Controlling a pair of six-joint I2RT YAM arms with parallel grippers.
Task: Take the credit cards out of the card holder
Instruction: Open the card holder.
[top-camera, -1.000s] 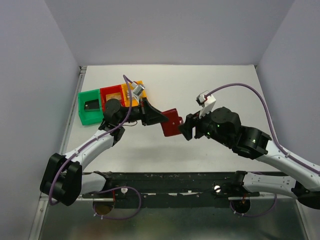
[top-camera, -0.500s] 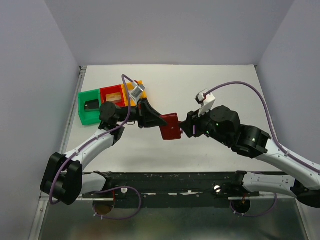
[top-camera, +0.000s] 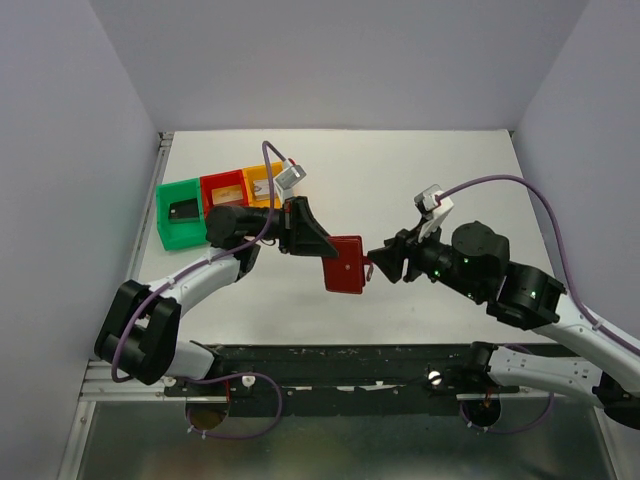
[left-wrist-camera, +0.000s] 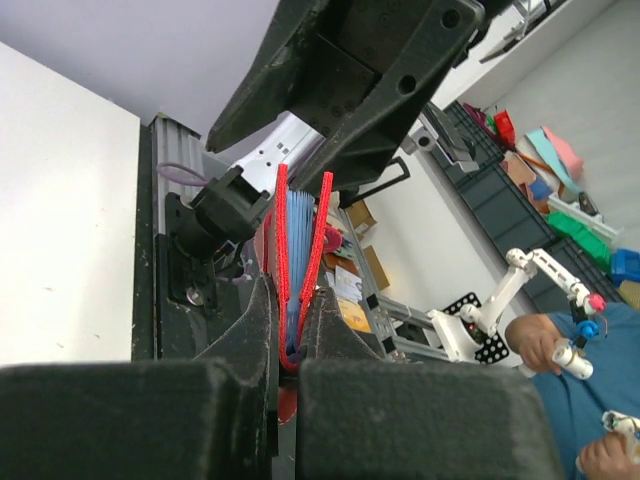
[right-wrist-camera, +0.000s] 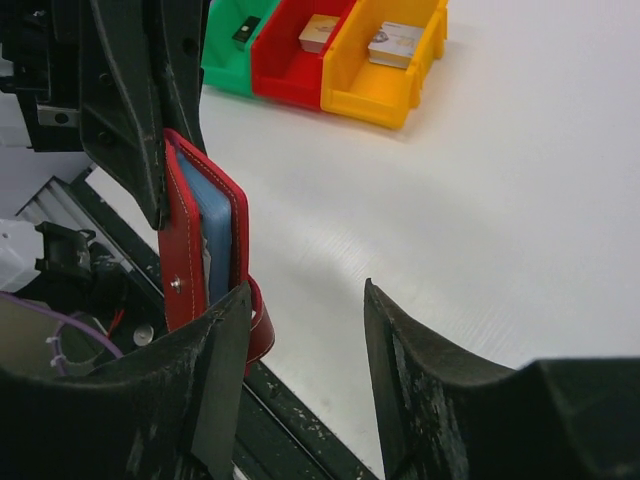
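Observation:
The card holder (top-camera: 346, 266), a dark red wallet with blue lining, hangs above the table's middle. My left gripper (top-camera: 320, 247) is shut on its folded edge, and the left wrist view shows the two red covers (left-wrist-camera: 301, 235) rising from my left gripper (left-wrist-camera: 290, 345). My right gripper (top-camera: 377, 262) stands open just right of the card holder (right-wrist-camera: 198, 250). Its left fingertip (right-wrist-camera: 232, 305) lies beside the snap tab (right-wrist-camera: 258, 328), and nothing is between its fingers (right-wrist-camera: 303, 298). Credit cards lie in the bins: a black one (right-wrist-camera: 245, 32), a tan one (right-wrist-camera: 320, 28) and a silver one (right-wrist-camera: 396, 42).
Three small bins stand in a row at the back left: green (top-camera: 180, 232), red (top-camera: 222, 183) and orange (top-camera: 258, 177). The black rail (top-camera: 340, 362) holding the arm bases runs along the near edge. White walls close in the table's sides and back.
The left gripper has turned and carried the card holder slightly nearer and higher. The right arm has shifted slightly to the right, still beside the holder, its jaws a little narrower.

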